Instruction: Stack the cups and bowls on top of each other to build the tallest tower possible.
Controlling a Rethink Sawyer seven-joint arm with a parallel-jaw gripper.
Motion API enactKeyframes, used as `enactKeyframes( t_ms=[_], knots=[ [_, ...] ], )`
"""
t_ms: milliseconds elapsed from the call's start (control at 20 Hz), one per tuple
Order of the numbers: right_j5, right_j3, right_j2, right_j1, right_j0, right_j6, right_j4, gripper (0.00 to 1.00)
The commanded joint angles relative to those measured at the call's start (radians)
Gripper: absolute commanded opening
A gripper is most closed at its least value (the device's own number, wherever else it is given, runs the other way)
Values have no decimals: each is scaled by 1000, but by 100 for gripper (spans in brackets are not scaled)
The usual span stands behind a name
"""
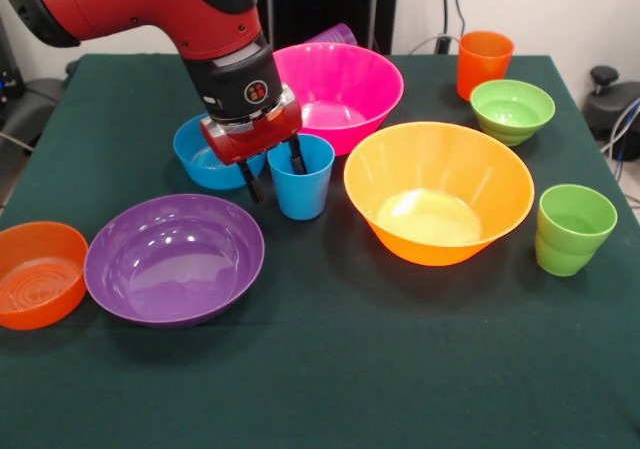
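My end effector (272, 174) hangs low over the table (330, 369), beside the blue cup (302, 176).

One dark finger (297, 155) sits at the blue cup's rim and the other stands outside it toward the blue bowl (205, 152); they are spread apart, but I cannot tell whether they pinch the cup's wall. The blue cup stands upright, translucent sky blue, between the blue bowl and the big glossy yellow-orange bowl (438, 191). The pink bowl (340, 91) sits behind it, with a purple cup (336, 35) showing past its far rim. The wide, shallow purple bowl (174, 258) lies in front, the small orange bowl (40, 273) just beside it. An orange cup (484, 63), green bowl (512, 110) and step-based green cup (573, 228) stand upright on the far side.
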Motion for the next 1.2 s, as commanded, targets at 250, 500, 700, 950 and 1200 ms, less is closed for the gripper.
enactKeyframes(
  t_ms=[250,500,700,950,1200],
  knots=[
    [12,34,-31,15,27,207,-6,100],
    [16,47,-26,2,23,209,1,100],
    [24,57,-19,-11,24,215,14,100],
    [25,74,-3,-19,16,214,33,100],
    [27,96,12,-31,6,210,49,100]
  ],
)
